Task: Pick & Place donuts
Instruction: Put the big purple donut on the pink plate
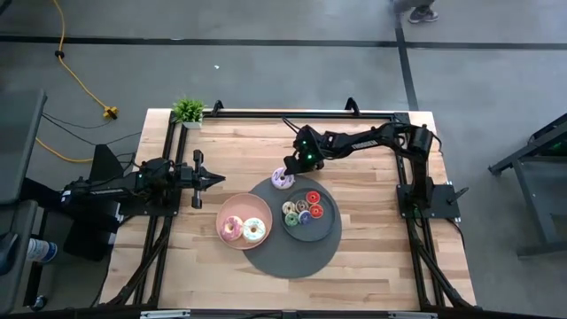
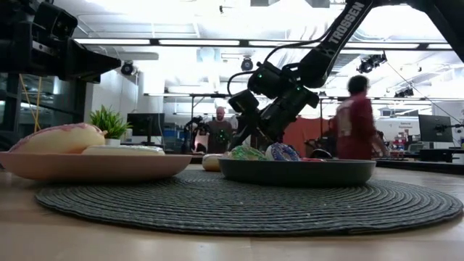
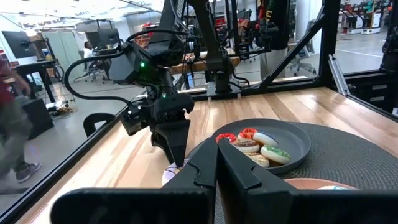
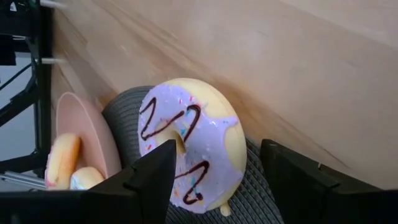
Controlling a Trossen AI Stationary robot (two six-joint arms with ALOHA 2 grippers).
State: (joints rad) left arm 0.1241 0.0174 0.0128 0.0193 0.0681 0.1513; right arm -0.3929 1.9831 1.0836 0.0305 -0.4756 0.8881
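A donut with lilac icing and dark drizzle (image 4: 193, 143) lies flat at the far edge of the round grey mat (image 1: 292, 257), partly on the wood. My right gripper (image 4: 219, 149) slants down over it, open, one finger by its hole, the other beyond its outer rim; I see no touch. It also shows as my right gripper (image 1: 287, 168) above the donut (image 1: 283, 178) in the high view. Two iced donuts (image 1: 243, 229) lie on the pink plate (image 1: 226, 211). Several tiny donuts (image 1: 303, 209) fill the grey plate (image 1: 330, 226). My left gripper (image 1: 219, 180) waits shut and level at the table's left.
The grey plate stands on the mat in the table's middle, the pink plate only partly on it. A small potted plant (image 1: 188, 110) stands at the far left corner. Black frame rails (image 1: 301, 114) run along the far and side edges. People (image 2: 354, 119) move in the room beyond the table.
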